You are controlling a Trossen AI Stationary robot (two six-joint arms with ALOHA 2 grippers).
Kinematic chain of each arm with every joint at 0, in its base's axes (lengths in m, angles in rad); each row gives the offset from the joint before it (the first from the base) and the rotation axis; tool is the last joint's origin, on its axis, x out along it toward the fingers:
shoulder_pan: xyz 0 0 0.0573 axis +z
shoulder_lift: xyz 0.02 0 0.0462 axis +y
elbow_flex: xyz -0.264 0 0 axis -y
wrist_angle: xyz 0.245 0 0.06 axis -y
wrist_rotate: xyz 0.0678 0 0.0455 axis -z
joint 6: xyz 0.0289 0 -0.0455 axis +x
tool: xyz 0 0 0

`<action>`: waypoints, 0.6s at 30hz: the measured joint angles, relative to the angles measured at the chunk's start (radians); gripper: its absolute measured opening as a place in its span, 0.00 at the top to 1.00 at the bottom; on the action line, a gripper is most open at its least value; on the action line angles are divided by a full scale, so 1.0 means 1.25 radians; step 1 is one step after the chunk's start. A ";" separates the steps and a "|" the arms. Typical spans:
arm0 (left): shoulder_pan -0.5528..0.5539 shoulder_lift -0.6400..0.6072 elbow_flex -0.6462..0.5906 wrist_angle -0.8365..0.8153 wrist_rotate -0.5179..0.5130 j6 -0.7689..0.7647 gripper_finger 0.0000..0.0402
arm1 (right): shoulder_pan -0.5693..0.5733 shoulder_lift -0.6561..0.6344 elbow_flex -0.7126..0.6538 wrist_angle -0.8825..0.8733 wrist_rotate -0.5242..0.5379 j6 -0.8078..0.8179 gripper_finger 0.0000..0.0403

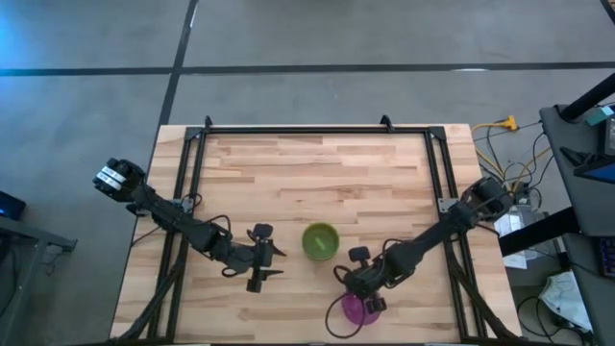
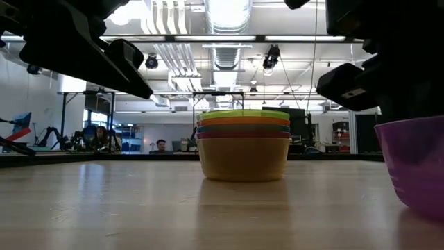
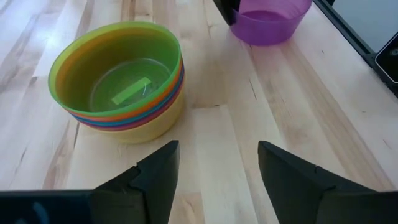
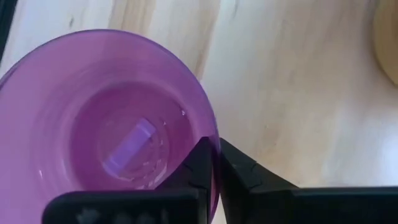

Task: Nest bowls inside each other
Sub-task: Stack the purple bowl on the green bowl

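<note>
A stack of several nested bowls stands on its yellow bottom bowl mid-table, with the green bowl on top; it also shows in the low view as the stack. A purple bowl sits near the table's near edge, to the right of the stack. My right gripper is shut on the purple bowl. My left gripper is open and touches nothing. It hovers just left of the stack, with its fingers pointing toward it. My right gripper pinches the purple bowl's rim on the side toward the stack. One finger is inside the bowl and the other outside. The bowl is upright; whether it is clear of the table, I cannot tell.
Bare wooden tabletop lies beyond the stack toward the far edge. A black frame rail runs along the table's far and side edges. Cables and equipment lie off the right edge.
</note>
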 joint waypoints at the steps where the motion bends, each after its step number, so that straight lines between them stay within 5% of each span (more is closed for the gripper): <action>1: 0.000 0.000 0.000 0.000 -0.001 0.000 0.49 | -0.003 -0.003 0.001 -0.009 0.000 -0.002 0.97; 18: 0.003 0.000 0.005 0.001 -0.014 0.000 0.49 | -0.160 -0.080 0.150 -0.113 0.007 -0.123 0.98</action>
